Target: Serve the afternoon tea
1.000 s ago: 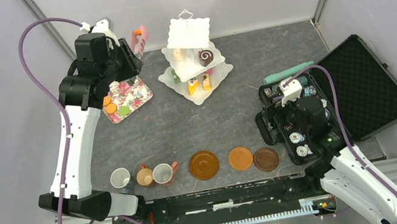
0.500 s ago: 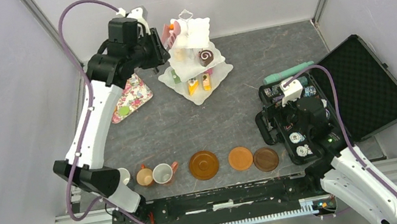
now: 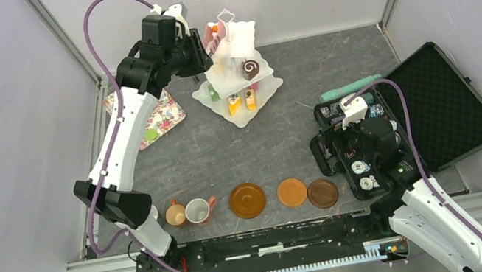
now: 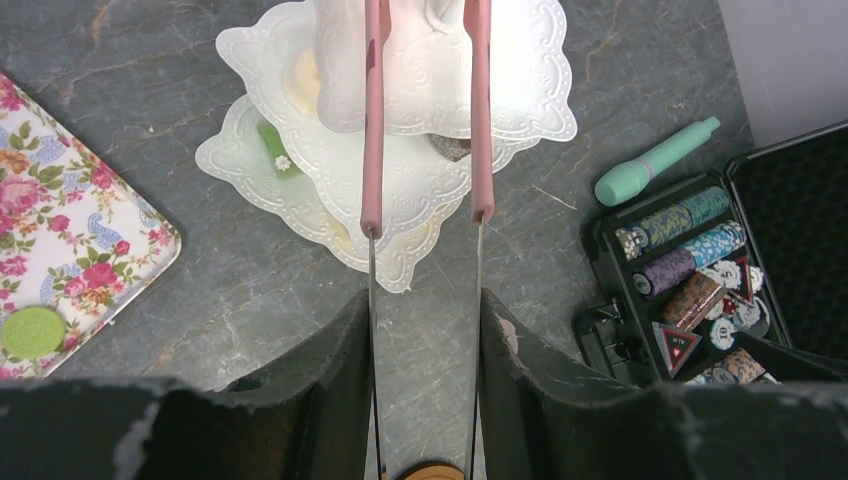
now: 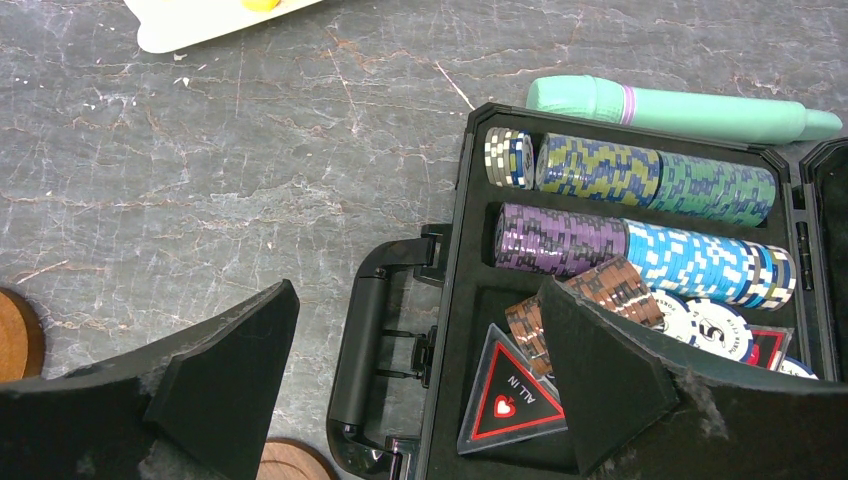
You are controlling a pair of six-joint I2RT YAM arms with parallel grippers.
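Squeezing pink tongs, the left gripper hangs over the 3-tier stand (cakes sit lower down); the right gripper, fingers apart, hovers above the chip case.

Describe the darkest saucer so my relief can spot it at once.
Along the table's near edge, a row of saucers lies right of the mugs. The darkest saucer is the rightmost, beside the open black case. It is deep brown, unlike the orange saucer next to it.
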